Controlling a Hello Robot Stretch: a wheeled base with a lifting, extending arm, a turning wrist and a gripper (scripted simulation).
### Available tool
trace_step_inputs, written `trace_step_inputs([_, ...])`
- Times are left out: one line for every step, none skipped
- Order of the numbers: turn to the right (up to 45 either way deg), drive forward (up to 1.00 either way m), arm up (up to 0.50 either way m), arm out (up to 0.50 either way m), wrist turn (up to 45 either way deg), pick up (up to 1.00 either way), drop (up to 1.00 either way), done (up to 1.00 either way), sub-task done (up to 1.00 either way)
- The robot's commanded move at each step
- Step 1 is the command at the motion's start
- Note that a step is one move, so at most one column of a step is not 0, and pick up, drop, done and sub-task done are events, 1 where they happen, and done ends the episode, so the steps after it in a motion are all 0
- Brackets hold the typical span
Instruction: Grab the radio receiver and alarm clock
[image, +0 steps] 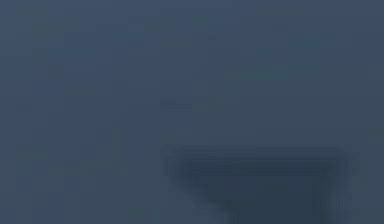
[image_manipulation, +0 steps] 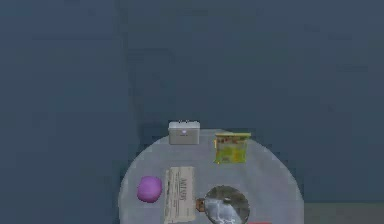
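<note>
The small grey box (image_manipulation: 184, 131) at the tabletop's (image_manipulation: 275, 175) upper edge seems light, rigid and smooth; it is best taken across its sides; the hand's state cannot be told.

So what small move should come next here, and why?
Probably extend the arm, held high, toward the small grey box, which looks like the clock radio: it stands at the round table's far edge, behind the purple ball and flat newspaper, so reaching over them seems safest.
</note>
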Motion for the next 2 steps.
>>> trace_step_inputs([0.0,0.00,0.50,0.00,0.0,0.00,0.00,0.00,0.00])
trace_step_inputs([0.0,0.00,0.38,0.00,0.0,0.00,0.00,0.00,0.00])
